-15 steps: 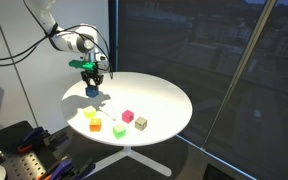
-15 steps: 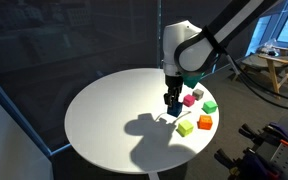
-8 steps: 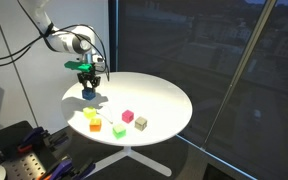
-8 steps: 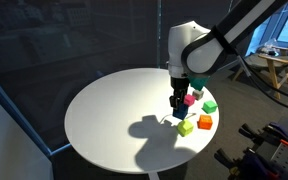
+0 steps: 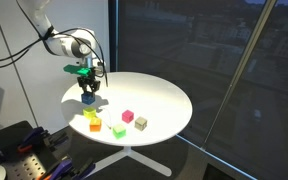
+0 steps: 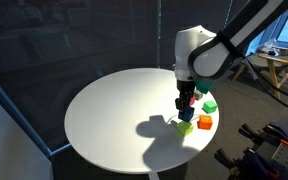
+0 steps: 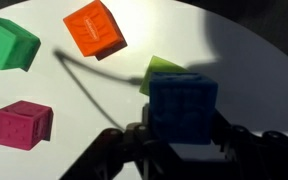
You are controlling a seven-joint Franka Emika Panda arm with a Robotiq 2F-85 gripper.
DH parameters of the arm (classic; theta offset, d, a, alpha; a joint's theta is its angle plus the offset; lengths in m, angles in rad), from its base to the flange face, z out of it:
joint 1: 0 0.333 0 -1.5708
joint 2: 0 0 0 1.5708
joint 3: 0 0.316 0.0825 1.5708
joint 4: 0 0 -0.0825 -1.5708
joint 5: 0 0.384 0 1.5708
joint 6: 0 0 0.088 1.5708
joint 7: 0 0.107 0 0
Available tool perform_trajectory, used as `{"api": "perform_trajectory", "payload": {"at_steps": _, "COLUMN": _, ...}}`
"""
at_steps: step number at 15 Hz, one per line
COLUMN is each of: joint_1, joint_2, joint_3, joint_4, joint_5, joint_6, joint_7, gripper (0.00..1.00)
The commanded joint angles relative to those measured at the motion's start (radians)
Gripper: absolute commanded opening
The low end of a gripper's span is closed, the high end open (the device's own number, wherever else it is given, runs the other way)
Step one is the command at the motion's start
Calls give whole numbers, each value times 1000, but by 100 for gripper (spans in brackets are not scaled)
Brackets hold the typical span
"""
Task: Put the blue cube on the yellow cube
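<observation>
My gripper is clamped on the blue cube, held in the air above the table, with the yellow cube peeking out just past its far edge; carrying step, I judge; next, centre over it and lower squarely.

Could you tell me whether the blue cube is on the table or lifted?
Lifted: the end effector grips the blue cube above the yellow cube, partly hiding it in wrist view.

The blue cube in the clamped end effector, just above the yellow cube on the table.
</observation>
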Motion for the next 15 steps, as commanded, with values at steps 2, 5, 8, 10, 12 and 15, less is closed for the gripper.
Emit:
{"api": "perform_trajectory", "payload": {"at_steps": 2, "joint_1": -7, "joint_2": -20, "joint_3": 3, "joint_4": -47, "joint_5": 9, "joint_6": 50, "joint_7": 16, "gripper": 32}}
{"api": "perform_trajectory", "payload": {"at_steps": 5, "joint_1": -6, "joint_2": -17, "joint_3": 0, "joint_4": -66, "joint_5": 1, "joint_6": 85, "joint_7": 17, "gripper": 32}}
{"api": "perform_trajectory", "payload": {"at_steps": 8, "joint_1": -8, "joint_2": -11, "joint_3": -4, "joint_4": -75, "joint_5": 1, "joint_6": 105, "joint_7": 14, "gripper": 32}}
{"api": "perform_trajectory", "payload": {"at_steps": 10, "joint_1": -11, "joint_2": -6, "joint_3": -8, "joint_4": -79, "joint_5": 2, "joint_6": 111, "joint_7": 12, "gripper": 32}}
{"api": "perform_trajectory", "payload": {"at_steps": 12, "joint_1": -13, "joint_2": 1, "joint_3": -10, "joint_4": -77, "joint_5": 5, "joint_6": 111, "joint_7": 9, "gripper": 32}}
{"api": "perform_trajectory", "payload": {"at_steps": 15, "joint_1": -16, "joint_2": 9, "joint_3": -13, "joint_4": -76, "joint_5": 5, "joint_6": 110, "joint_7": 8, "gripper": 32}}
